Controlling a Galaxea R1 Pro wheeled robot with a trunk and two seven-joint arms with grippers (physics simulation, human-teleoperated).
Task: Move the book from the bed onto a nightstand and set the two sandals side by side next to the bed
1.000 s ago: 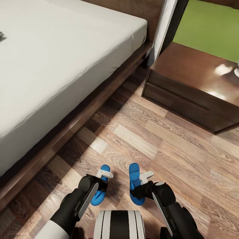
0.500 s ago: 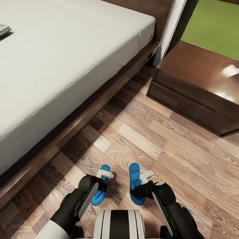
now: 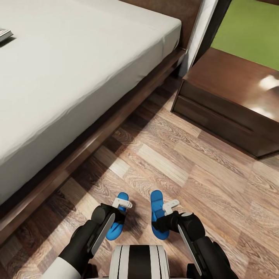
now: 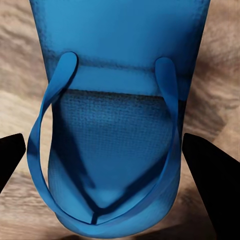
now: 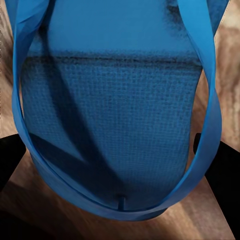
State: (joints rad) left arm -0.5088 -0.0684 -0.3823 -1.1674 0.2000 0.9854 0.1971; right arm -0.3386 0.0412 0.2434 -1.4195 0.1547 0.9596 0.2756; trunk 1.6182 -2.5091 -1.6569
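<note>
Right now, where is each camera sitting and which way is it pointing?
Head view: high, angled down at bed, nightstand, floor; both arms show.
Left wrist view: looks along left gripper, dark fingers flanking left sandal.
Right wrist view: right gripper astride right sandal.
Shared: head view shows both sandals.

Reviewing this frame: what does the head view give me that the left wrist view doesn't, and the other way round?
Head view alone: the bed, the nightstand, the book on the mattress, both arms and the second sandal at the right gripper.
Left wrist view alone: a close look at the thong straps and the textured sole, dark fingers either side.
Shared: the left-hand sandal and the wood floor.
</note>
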